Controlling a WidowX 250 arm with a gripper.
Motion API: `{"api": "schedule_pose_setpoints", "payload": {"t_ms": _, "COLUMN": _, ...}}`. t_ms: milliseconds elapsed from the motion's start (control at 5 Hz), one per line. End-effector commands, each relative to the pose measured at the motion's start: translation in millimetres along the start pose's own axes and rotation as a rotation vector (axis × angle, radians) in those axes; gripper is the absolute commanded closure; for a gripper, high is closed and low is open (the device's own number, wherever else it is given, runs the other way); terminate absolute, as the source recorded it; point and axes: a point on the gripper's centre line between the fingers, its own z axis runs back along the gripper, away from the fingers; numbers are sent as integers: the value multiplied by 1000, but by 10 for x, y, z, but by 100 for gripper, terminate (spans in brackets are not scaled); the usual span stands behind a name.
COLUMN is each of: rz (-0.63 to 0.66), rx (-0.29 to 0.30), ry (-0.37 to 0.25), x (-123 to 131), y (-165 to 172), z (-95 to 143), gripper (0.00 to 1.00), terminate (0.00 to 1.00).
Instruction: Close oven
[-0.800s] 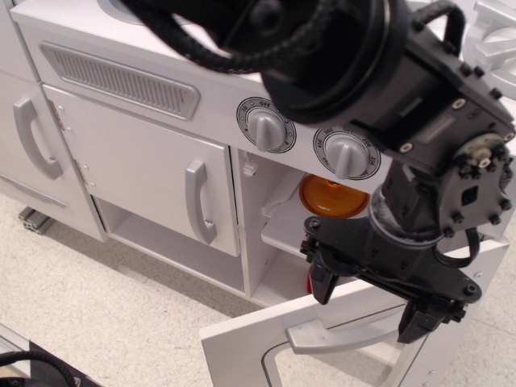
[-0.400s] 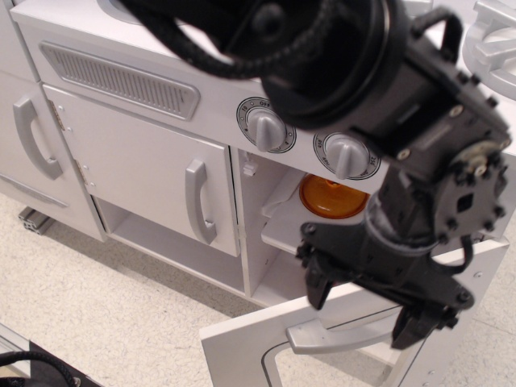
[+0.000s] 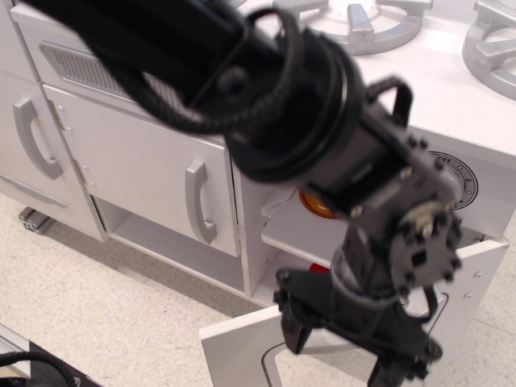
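— Oven (image 3: 266,242) status?
— Door (image 3: 234,348) hangs open at lower right, swung out sideways from the cavity. I see an orange item (image 3: 316,205) on the shelf inside.
— And the gripper (image 3: 347,343)?
— I have it low over the door's top edge, fingers spread wide, clamping nothing. The arm hides the handle.
— Neighbouring cabinet door (image 3: 145,169)?
— Closed, left of the oven.

Light grey oven (image 3: 282,234) stands open, windowed door swung out sideways.
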Motion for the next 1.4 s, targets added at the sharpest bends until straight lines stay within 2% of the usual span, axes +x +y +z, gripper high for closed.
{"api": "schedule_pose_setpoints", "payload": {"t_ms": 0, "rz": -3, "rx": -12, "ry": -13, "x": -142, "y": 65, "z": -334, "gripper": 0, "terminate": 0}}
{"api": "schedule_pose_setpoints", "payload": {"t_ms": 200, "rz": 36, "rx": 5, "ry": -8, "x": -131, "y": 147, "z": -473, "gripper": 0, "terminate": 0}}
{"api": "schedule_pose_setpoints", "payload": {"t_ms": 400, "rz": 98, "rx": 15, "ry": -28, "x": -7, "y": 246, "z": -508, "gripper": 0, "terminate": 0}}
{"api": "schedule_pose_setpoints", "payload": {"t_ms": 800, "rz": 245, "rx": 21, "ry": -100, "x": 353, "y": 381, "z": -513, "gripper": 0, "terminate": 0}}
{"api": "schedule_pose_setpoints", "payload": {"t_ms": 1200, "rz": 337, "rx": 14, "ry": -120, "x": 617, "y": 449, "z": -553, "gripper": 0, "terminate": 0}}
